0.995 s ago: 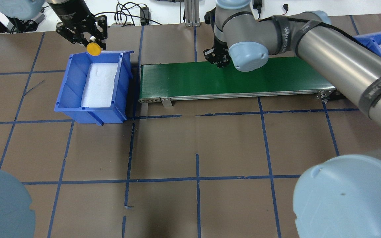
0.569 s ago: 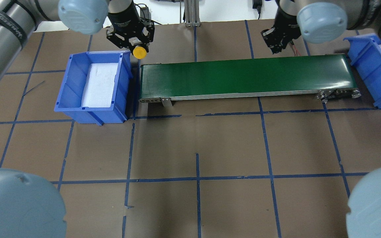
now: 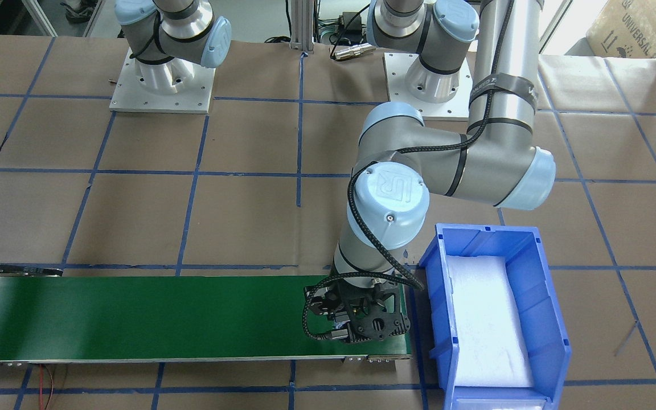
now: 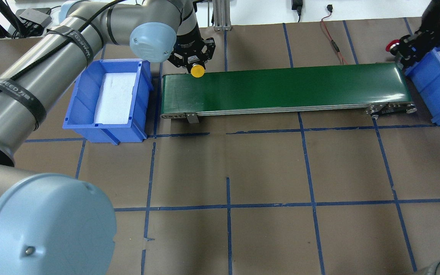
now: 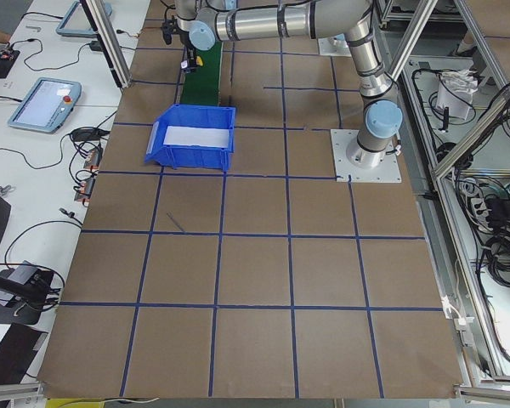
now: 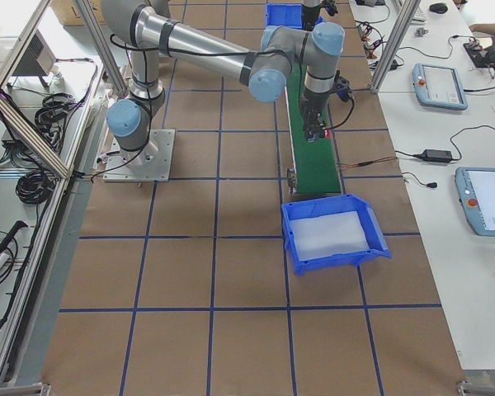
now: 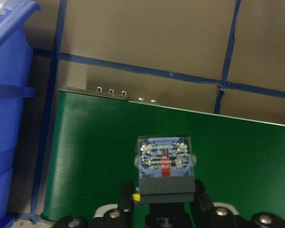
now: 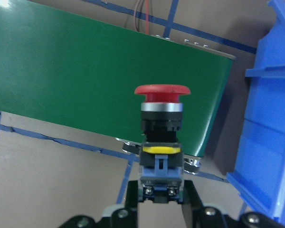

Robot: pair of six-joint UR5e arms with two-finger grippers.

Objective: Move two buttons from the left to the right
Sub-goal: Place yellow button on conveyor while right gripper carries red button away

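Note:
My left gripper (image 4: 192,63) is shut on the yellow button (image 4: 197,71) and holds it low over the left end of the green conveyor belt (image 4: 288,86). In the left wrist view the button's terminal side (image 7: 165,161) faces the camera, above the belt (image 7: 95,156). My right gripper (image 4: 402,49) is shut on the red button (image 4: 390,45) at the belt's right end, beside the right blue bin (image 4: 428,76). In the right wrist view the red button (image 8: 161,118) stands upright between the fingers, past the belt's corner.
A blue bin (image 4: 80,95) lined with white foam stands just left of the belt. The left arm's elbow (image 3: 388,199) hangs over the table next to that bin (image 3: 550,319). Cables lie behind the belt. Brown paper with blue tape lines covers the table.
The left gripper carried the yellow button rightwards from above the left bin's far edge to over the belt's left end. The right gripper moved from mid-belt to the belt's right end.

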